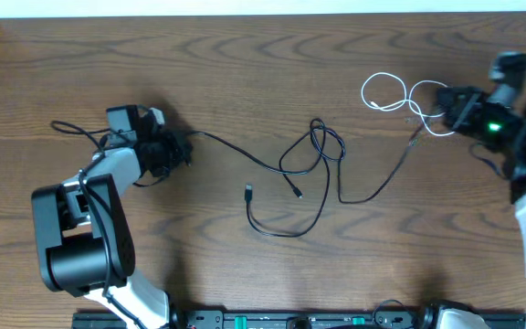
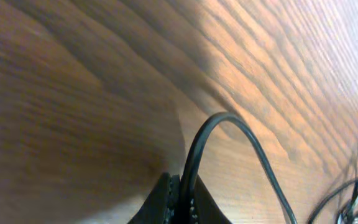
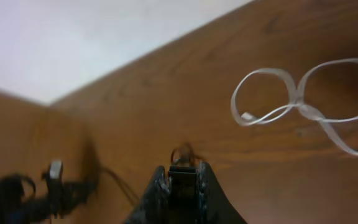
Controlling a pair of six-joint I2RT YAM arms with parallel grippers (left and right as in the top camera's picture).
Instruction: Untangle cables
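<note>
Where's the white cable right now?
Overhead view, far right of the table: the white cable lies in loose loops beside the right hand, right of the tangled black cables.

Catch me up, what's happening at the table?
Untangling in progress. The left end effector is shut on the end of a black cable, which is stretched out toward the middle. The right end effector is shut near the white cable; what it pinches is unclear. In the middle, black loops sit knotted.
</note>
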